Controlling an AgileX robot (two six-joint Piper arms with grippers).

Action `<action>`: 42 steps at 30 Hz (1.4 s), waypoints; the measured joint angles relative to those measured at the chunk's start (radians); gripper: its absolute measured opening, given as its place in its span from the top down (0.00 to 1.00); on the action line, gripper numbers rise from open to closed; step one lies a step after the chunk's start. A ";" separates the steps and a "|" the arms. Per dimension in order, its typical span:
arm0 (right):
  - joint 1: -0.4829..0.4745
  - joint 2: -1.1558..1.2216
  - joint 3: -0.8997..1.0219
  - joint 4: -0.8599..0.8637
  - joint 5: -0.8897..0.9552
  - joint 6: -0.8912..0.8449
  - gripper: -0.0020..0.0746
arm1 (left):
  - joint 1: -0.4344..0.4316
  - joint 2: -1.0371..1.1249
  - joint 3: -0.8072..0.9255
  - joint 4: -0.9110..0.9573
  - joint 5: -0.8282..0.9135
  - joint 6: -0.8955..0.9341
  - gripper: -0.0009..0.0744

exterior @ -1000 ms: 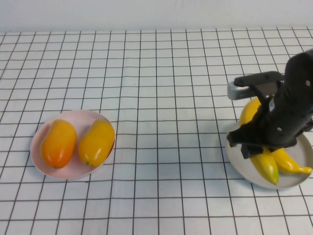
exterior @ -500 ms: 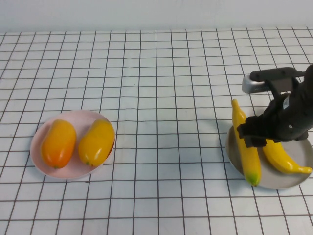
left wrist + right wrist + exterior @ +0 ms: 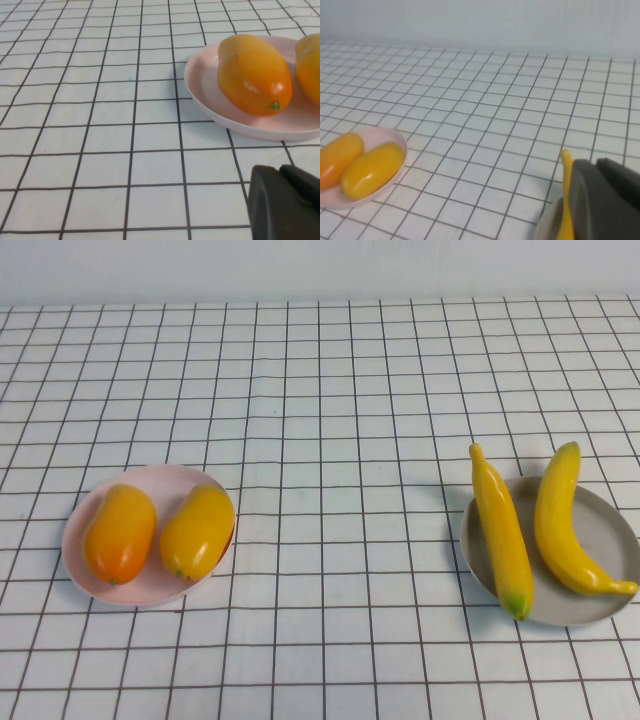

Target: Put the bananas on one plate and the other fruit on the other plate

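You have both bananas (image 3: 502, 532) lying on the grey plate (image 3: 608, 540) at the lower right of the high view, side by side with a gap between them, the left one along the plate's left rim with its tip sticking out past the far edge. Your two orange-yellow fruits (image 3: 198, 530) sit side by side on the pink plate (image 3: 150, 585) at the lower left, well apart from the grey plate across the gridded counter (image 3: 330, 420). Neither arm shows in the high view. Your left gripper (image 3: 285, 202) appears only as a dark block at the lower right of its wrist view, near the pink plate but not touching it; you cannot tell how its fingers stand. Your right gripper (image 3: 602, 200) shows likewise at the lower right of its wrist view, just beside a banana's tip, fingers' state not visible.
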 joint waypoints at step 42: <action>-0.518 -0.673 0.623 -0.014 -0.191 -0.122 0.99 | 0.000 0.000 0.000 0.000 0.000 0.000 0.99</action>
